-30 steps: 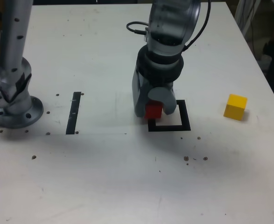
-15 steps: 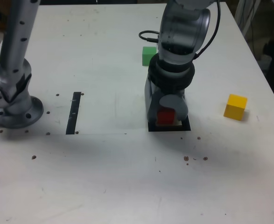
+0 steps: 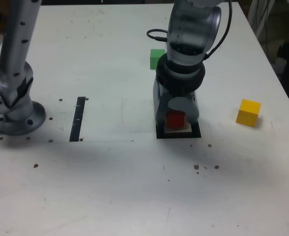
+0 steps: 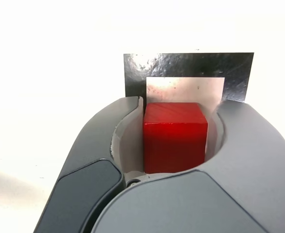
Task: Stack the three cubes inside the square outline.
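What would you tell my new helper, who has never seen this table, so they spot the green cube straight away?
On the white table, find the big grey arm reaching down to the black square outline. Just beside it, on the exterior view's left and farther back, sits a small cube. It alone is green; the others are red and yellow.

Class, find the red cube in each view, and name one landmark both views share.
Exterior view: right of centre, under the gripper, in front of the green cube.
Wrist view: near the middle, between the fingers.
Shared landmark: the black square outline around the red cube.
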